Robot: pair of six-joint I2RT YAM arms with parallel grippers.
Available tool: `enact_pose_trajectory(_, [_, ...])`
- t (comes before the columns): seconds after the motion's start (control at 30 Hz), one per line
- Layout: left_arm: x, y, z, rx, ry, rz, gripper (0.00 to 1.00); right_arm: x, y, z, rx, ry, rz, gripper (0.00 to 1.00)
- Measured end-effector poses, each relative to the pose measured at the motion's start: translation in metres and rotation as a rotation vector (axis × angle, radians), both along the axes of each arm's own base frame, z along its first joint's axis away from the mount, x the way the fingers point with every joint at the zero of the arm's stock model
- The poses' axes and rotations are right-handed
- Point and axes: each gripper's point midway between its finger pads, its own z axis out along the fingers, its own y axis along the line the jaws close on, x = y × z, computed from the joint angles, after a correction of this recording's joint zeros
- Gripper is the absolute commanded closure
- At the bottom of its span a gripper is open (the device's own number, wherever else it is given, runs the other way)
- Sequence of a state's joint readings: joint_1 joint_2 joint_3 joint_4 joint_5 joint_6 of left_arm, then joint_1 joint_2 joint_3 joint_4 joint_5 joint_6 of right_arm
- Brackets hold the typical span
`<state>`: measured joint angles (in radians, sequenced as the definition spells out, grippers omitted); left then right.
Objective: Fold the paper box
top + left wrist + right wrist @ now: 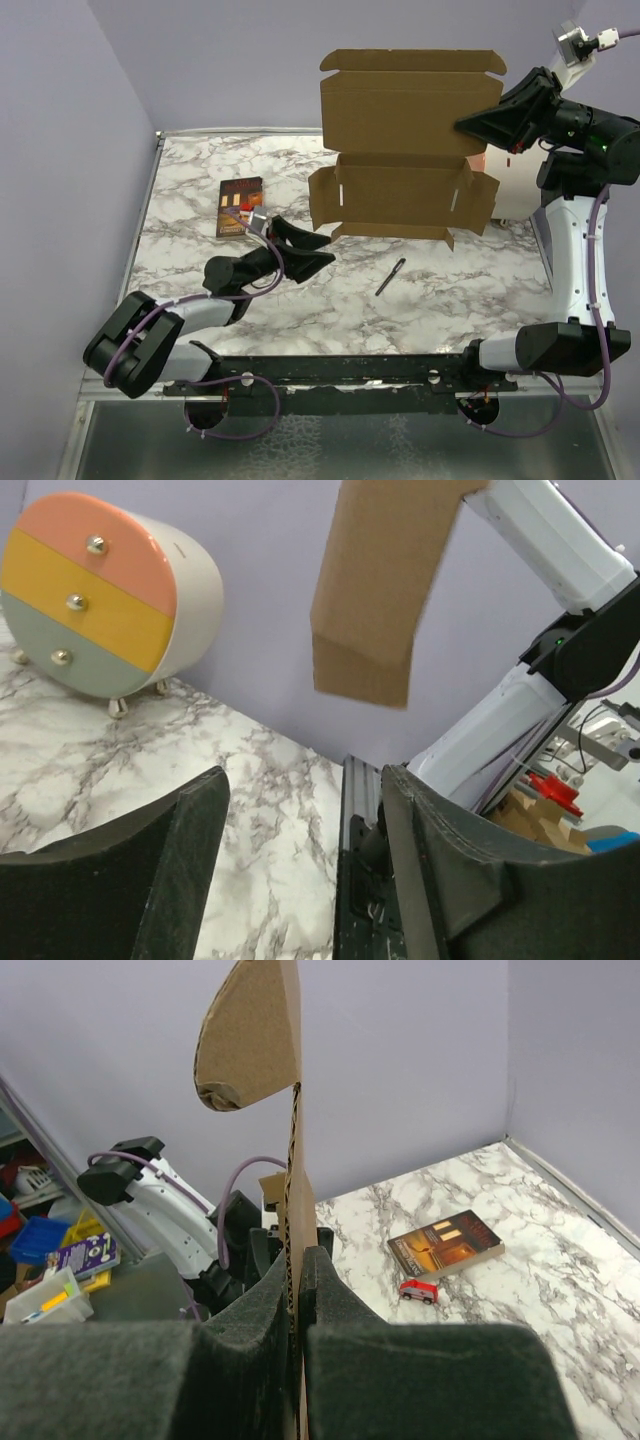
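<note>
Trouble could start with the pinch. The right gripper (470, 124) is squeezed tight on just one side edge of the paper box (405, 140). The whole flat sheet hangs up in the air, well above the table (450, 300), standing on its edge with its flaps sticking out. Only a thin strip of cardboard sits between the fingers (250, 1305). The sheet is wide and looks floppy, so it may swing, twist or slip out and drop if the arm moves fast.

The left gripper (305, 252) is lower down but still well off the table, its jaws apart with nothing in them. It is close to the sheet. It looks like it will have to come up and help. If it comes in at a bad angle, it may poke a flap and bend it the wrong way, or push the sheet out of the other grip.

A pen (390, 277) and a book (239, 206) lie on the table. If the box is set down on the pen, it will not lie flat, and the folds may come out crooked.
</note>
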<state>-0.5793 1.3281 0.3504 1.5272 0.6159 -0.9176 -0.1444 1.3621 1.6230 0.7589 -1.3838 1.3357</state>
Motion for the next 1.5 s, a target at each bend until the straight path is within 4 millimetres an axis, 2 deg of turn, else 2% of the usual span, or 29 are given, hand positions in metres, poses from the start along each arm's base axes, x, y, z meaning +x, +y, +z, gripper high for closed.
enact_pose_trajectory(0.17, [-0.003, 0.029, -0.010, 0.015, -0.016, 0.066, 0.28, -0.001, 0.000, 0.000, 0.001, 0.002, 0.000, 0.99])
enact_pose_trajectory(0.33, [0.004, 0.048, 0.004, -0.008, -0.047, 0.131, 0.35, -0.003, 0.000, 0.000, 0.000, 0.000, 0.001, 0.99])
enact_pose_trajectory(0.47, [0.010, 0.045, 0.015, -0.024, -0.028, 0.117, 0.37, -0.004, 0.001, 0.000, 0.000, -0.002, 0.001, 0.99])
enact_pose_trajectory(0.63, [0.017, 0.040, 0.018, -0.036, 0.005, 0.097, 0.37, -0.004, 0.001, 0.000, 0.000, 0.000, 0.001, 0.99])
enact_pose_trajectory(0.8, [0.013, 0.024, 0.024, -0.041, 0.006, 0.046, 0.38, -0.004, 0.001, -0.001, 0.001, 0.002, 0.001, 0.99])
enact_pose_trajectory(0.97, [0.009, 0.011, 0.021, -0.038, 0.013, 0.010, 0.40, -0.004, 0.001, -0.001, 0.001, 0.002, 0.001, 0.99])
enact_pose_trajectory(1.33, [0.018, -0.005, 0.021, -0.048, 0.029, -0.001, 0.48, -0.003, 0.001, -0.001, 0.001, 0.005, 0.001, 0.99])
enact_pose_trajectory(1.5, [0.022, -0.012, 0.021, -0.051, 0.036, -0.005, 0.49, -0.003, 0.000, -0.003, 0.002, 0.012, 0.001, 0.99])
